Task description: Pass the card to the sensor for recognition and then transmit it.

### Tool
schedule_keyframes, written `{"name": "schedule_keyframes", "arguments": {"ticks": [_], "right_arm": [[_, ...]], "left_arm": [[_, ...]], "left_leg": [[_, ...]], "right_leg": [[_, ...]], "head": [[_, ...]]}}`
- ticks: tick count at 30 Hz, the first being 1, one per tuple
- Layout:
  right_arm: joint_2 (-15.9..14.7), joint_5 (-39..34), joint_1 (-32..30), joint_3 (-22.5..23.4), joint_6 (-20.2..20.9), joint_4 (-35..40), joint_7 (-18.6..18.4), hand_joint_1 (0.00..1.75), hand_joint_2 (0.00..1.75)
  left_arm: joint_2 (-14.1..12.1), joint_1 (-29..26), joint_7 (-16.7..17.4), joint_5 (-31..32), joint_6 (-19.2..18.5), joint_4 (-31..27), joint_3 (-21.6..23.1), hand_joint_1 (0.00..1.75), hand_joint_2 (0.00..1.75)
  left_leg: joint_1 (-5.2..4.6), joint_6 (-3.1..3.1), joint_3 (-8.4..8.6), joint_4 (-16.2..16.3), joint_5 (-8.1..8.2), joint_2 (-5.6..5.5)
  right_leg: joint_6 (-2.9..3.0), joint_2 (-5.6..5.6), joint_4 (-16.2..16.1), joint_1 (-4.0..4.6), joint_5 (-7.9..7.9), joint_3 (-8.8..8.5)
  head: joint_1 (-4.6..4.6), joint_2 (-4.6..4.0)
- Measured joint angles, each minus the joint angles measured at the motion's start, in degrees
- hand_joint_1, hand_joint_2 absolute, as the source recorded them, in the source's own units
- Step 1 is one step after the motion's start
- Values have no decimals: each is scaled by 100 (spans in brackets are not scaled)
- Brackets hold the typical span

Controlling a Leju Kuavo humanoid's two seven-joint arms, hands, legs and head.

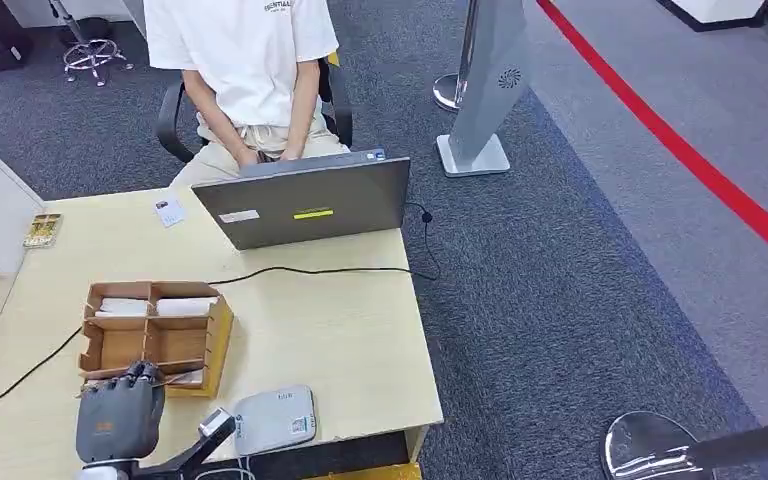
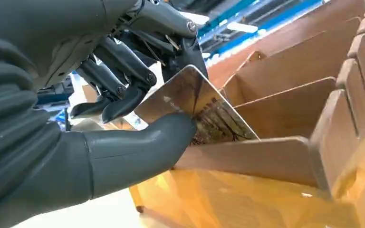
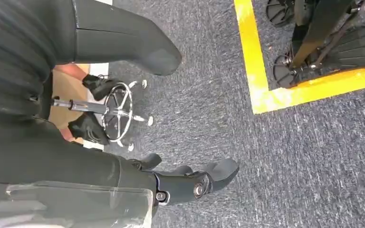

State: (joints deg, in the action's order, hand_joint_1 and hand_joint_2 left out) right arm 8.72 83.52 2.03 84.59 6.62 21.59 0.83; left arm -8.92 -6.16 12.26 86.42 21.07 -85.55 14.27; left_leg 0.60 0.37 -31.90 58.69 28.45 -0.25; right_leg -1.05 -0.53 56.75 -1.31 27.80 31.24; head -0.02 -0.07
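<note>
In the left wrist view my left hand [image 2: 100, 118] pinches a shiny patterned card [image 2: 190, 92] between its thumb and fingers. The card stands tilted in a front compartment of the brown cardboard organizer box [image 2: 285, 156]. The head view places the left hand [image 1: 120, 412] at the near edge of the box [image 1: 150, 335], at the table's front left. The grey-white card sensor [image 1: 275, 418] lies flat just to the right of that hand, near the table's front edge. My right hand [image 3: 100, 171] hangs over the carpet with its fingers apart and holds nothing.
A person sits behind the wooden table [image 1: 340, 330], facing an open laptop [image 1: 305, 200]. A black cable [image 1: 300, 270] runs across the table. Another small card [image 1: 169, 211] lies at the back left. A stanchion base [image 1: 645, 445] stands on the carpet at right.
</note>
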Motion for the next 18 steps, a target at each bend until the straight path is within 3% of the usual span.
{"name": "schedule_keyframes", "arguments": {"ticks": [18], "right_arm": [[-4, 0, 0, -2, 0, 0, -7, 0, 175]], "left_arm": [[-7, 27, 35, 9, -163, -155, 0, 175, 175]], "left_leg": [[0, 0, 1, 0, 0, 0]], "right_leg": [[0, 0, 0, 0, 0, -1]], "head": [[0, 0]]}}
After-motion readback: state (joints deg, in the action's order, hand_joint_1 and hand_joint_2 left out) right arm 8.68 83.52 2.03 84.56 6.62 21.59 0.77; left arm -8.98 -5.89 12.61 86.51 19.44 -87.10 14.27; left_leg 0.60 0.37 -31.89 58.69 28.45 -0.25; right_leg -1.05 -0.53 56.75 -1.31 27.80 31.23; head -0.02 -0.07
